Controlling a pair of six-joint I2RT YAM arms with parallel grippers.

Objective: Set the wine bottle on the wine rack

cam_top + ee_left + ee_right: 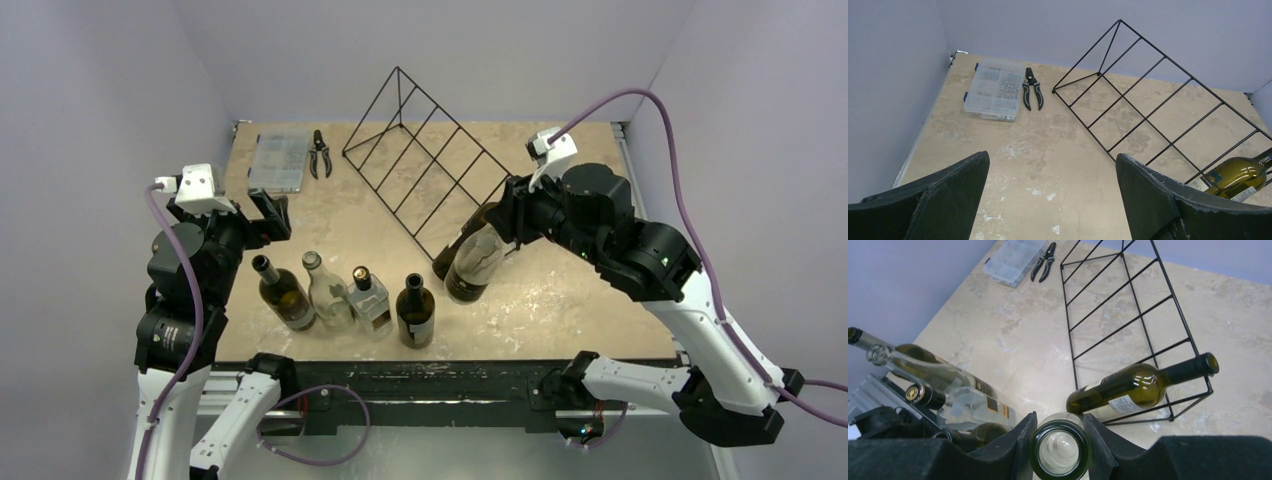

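Currently the right fingers [1018, 445] clamp the neck of a clear-glass, dark-labelled wine bottle [475, 262] beside the black wire wine rack [425, 165]. Meanwhile the left fingers [948, 190] gape wide, empty.

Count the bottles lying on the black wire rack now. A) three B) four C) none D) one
D: only one green bottle lies across the end slot of the wine rack; the right gripper holds a second bottle by its neck, off the rack.
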